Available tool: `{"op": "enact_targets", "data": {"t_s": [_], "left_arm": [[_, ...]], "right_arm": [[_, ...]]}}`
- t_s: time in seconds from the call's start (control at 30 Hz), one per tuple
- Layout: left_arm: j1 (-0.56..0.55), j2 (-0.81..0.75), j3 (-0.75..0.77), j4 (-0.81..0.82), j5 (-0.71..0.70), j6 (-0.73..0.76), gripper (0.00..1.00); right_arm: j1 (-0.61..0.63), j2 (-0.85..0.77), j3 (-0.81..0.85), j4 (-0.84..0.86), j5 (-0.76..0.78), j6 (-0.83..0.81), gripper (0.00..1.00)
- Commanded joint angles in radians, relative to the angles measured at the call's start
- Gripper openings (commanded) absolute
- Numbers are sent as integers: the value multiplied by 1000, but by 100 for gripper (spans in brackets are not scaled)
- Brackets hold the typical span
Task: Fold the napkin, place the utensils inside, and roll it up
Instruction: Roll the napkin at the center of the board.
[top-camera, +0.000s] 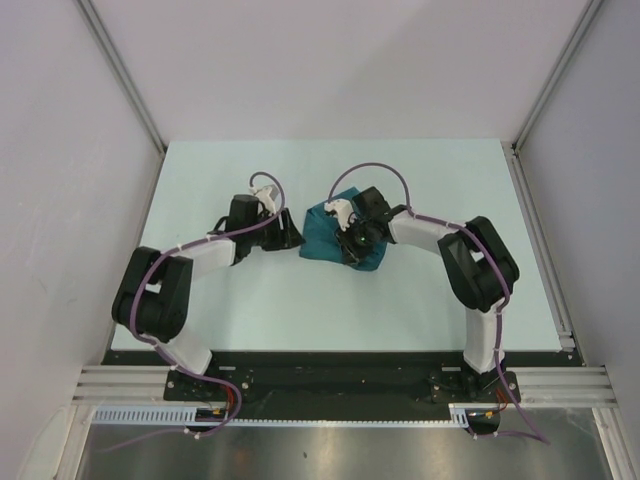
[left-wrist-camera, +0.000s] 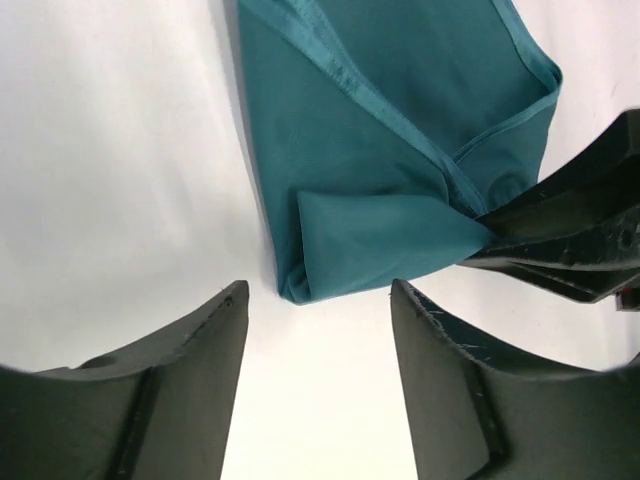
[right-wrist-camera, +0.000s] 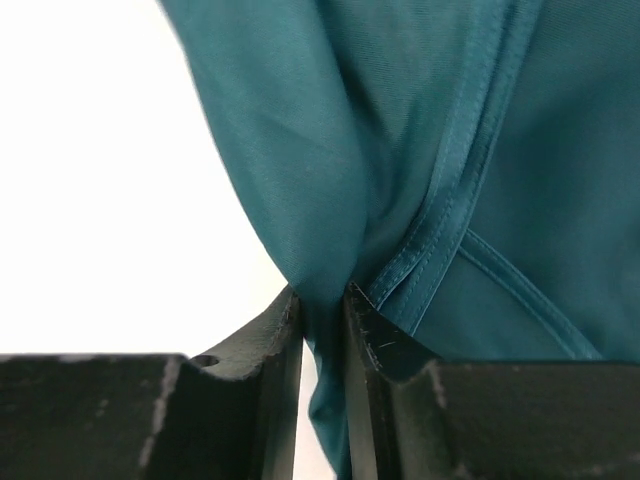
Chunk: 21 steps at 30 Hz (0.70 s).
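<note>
One pale table (top-camera: 250, 300) carries the job, and on it the teal napkin (top-camera: 320, 243) lies as a folded bundle directly between the two tools. From the left gripper (left-wrist-camera: 318, 298), the cloth sits just ahead of the fingertips. Its nearest corner is close to the gap but not inside it, and those jaws stand apart, holding nothing. The right gripper (right-wrist-camera: 322, 300) is clenched on a gathered fold of the napkin, with the hem (right-wrist-camera: 450, 200) running off up and to the right of its fingers — cloth only, as far as its wrist view shows. No fork shows in any view; it may be wrapped inside the bundle, but I cannot tell.

The step in hand looks like rolling or tightening the fold. To do it well, the right tool should hold its pinch low and draw the layer over smoothly, since lifting would likely let the bundle open. The free left tool is well placed to pin the corner ahead of it, so the bundle does not slide with the pull. Any new grip should take the hemmed layers — not the single loose flap (left-wrist-camera: 380, 240).
</note>
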Motion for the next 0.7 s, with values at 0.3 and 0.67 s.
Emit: {"op": "enact_targets", "data": {"t_s": [0.3, 0.67], "left_arm": [[0, -1, -153, 202, 29, -70, 71], [0, 89, -126, 217, 9, -81, 66]], "right_arm": [[18, 157, -18, -236, -329, 49, 22], [11, 151, -23, -225, -327, 54, 22]]}}
